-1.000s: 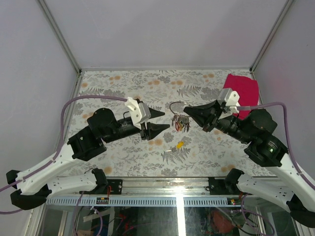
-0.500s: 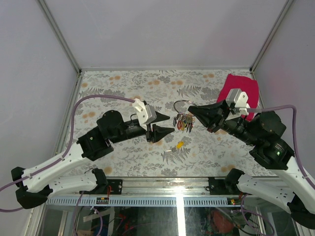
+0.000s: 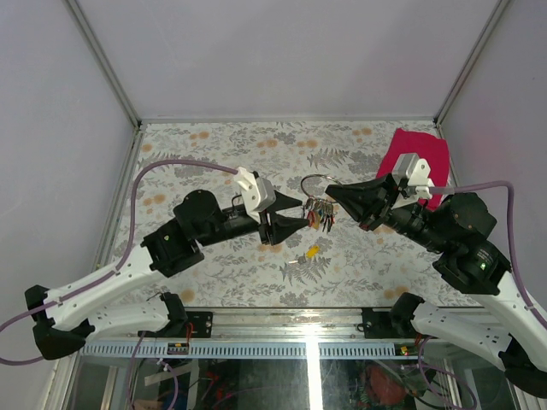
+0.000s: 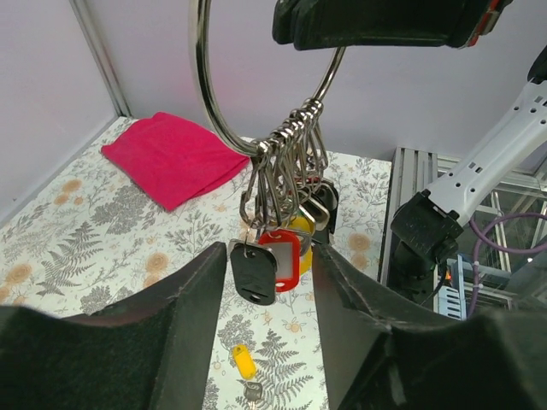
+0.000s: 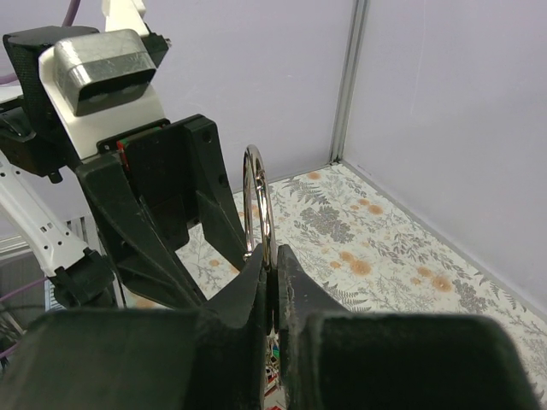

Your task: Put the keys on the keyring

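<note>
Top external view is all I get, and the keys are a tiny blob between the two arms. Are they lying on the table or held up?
Observer: Held up. The right wrist view shows the right tool shut on a big silver ring, upright, above the table.
Operator: What hangs from it?
Observer: In the left wrist view the keys hang under it on small wire loops; a black-headed key and a red-headed key are in front.
Operator: And the left arm?
Observer: The left tool is open, one finger on each side of the hanging heads.
</note>
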Controlling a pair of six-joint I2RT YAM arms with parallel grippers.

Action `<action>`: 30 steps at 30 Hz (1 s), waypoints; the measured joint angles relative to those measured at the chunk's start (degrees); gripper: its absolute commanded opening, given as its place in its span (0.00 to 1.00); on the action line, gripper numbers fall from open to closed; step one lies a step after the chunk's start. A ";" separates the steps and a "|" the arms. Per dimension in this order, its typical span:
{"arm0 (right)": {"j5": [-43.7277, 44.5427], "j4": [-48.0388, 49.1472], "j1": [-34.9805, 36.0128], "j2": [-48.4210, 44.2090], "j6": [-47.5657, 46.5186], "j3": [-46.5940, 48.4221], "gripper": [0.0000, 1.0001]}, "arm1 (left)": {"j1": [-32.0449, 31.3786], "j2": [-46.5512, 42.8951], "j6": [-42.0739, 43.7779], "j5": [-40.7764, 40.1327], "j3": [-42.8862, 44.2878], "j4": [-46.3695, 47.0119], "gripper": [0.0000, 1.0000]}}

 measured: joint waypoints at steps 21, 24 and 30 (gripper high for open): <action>-0.85 -0.07 0.00 -0.02 0.04 0.00 0.00 | 0.00 2.19 0.07 -2.73 0.00 -0.07 0.00; -0.83 -0.04 0.00 -0.02 0.02 0.00 0.00 | 0.00 2.05 0.35 -3.17 0.00 -0.33 0.00; -0.50 -0.66 0.00 -0.13 -0.13 0.00 0.00 | 0.00 1.70 2.10 -5.25 0.98 -3.13 0.00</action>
